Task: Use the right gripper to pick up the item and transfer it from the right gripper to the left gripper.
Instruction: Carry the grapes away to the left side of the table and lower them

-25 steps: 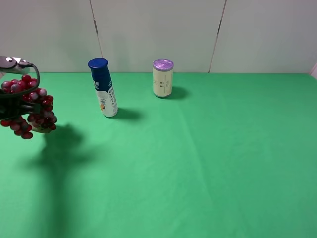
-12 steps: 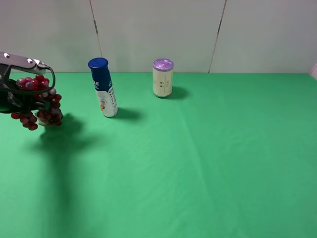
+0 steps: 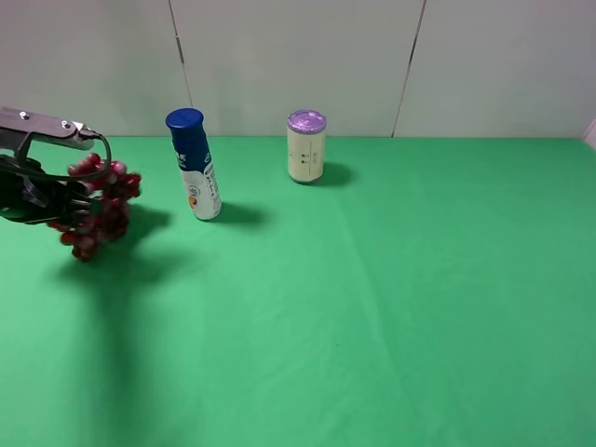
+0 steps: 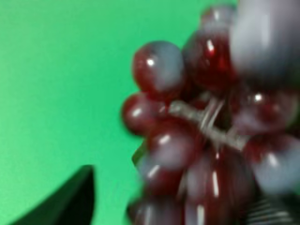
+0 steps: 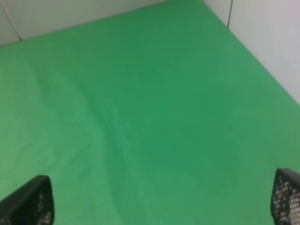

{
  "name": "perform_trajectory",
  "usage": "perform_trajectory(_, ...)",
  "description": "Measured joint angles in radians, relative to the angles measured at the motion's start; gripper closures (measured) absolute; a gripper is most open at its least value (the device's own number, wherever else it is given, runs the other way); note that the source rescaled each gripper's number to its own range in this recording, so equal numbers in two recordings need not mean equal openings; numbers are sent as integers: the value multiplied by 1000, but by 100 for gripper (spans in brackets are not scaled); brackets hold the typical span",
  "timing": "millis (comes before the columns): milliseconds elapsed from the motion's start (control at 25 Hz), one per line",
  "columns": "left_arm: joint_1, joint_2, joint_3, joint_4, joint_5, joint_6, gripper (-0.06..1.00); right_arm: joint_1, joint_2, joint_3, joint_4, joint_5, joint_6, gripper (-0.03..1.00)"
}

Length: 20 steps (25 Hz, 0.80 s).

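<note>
The bunch of dark-red grapes (image 3: 98,205) hangs in my left gripper (image 3: 63,200) at the far left of the exterior high view, above the green cloth and casting a shadow below. The left gripper is opening around it. In the left wrist view the grapes (image 4: 201,140) fill the right half of the frame, blurred and very close, with one dark fingertip (image 4: 65,201) beside them. A bit of green leaf shows. My right gripper (image 5: 157,199) appears only in the right wrist view. Its two mesh-padded fingertips (image 5: 28,201) stand wide apart over bare green cloth, empty.
A blue-capped white bottle (image 3: 193,165) stands just right of the grapes. A purple-lidded cream jar (image 3: 305,146) stands further back near the middle. A white wall (image 3: 372,56) closes the back edge of the green cloth (image 3: 391,298).
My left gripper has carried the grapes to the right, toward the blue-capped bottle. The bunch has swung and now hangs more compactly. The bottle and jar have not moved.
</note>
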Motion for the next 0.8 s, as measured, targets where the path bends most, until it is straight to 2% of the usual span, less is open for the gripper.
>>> perform_trajectory(40,0,0,0,0,0,-1,14,0,0,0,0,-1,0,-3)
perform_trajectory(80,0,0,0,0,0,-1,9,0,0,0,0,-1,0,-3)
perform_trajectory(200,-3,0,0,0,5,-1,2,0,0,0,0,-1,0,-3)
perform_trajectory(520,-23,-107,0,0,56,-1,0,0,0,0,0,-1,0,-3)
perform_trajectory(800,-23,-271,0,0,192,-1,-1,0,0,0,0,-1,0,-3)
